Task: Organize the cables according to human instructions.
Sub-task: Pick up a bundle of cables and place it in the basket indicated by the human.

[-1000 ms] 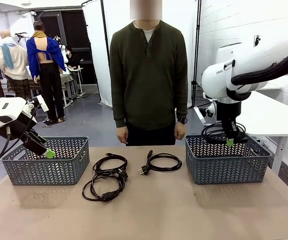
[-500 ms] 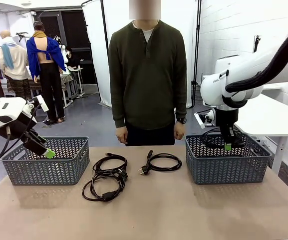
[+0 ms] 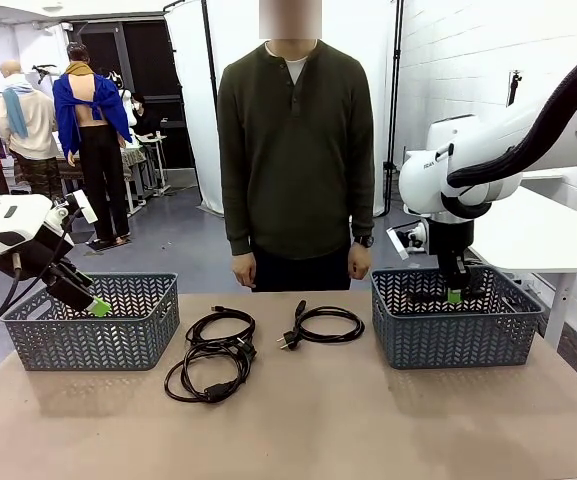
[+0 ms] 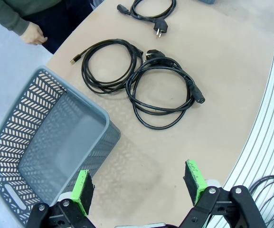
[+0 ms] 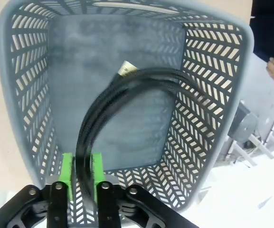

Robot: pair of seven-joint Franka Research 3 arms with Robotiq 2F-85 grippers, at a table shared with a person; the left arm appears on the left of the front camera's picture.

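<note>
My right gripper (image 3: pixel 455 295) hangs over the right grey basket (image 3: pixel 453 345), and its green pads (image 5: pixel 68 167) close around a coiled black cable (image 5: pixel 127 95). That coil hangs down inside the basket and looks blurred. Three more coiled cables lie on the table: one (image 3: pixel 220 322) near the left basket, one (image 3: pixel 208 375) just in front of it and overlapping it, and one (image 3: pixel 323 325) at the middle. My left gripper (image 3: pixel 93 305) is open above the near corner of the left grey basket (image 3: pixel 88 340), with nothing between its fingers (image 4: pixel 139 183).
A person stands at the far edge, hands (image 3: pixel 245 270) down at their sides. The left basket (image 4: pixel 27 142) has nothing in it. The near half of the table (image 3: pixel 368 430) is bare brown board.
My right gripper has come down and a little left, lowering its coil from above the rim into the right basket. The left arm and the table cables have not moved.
</note>
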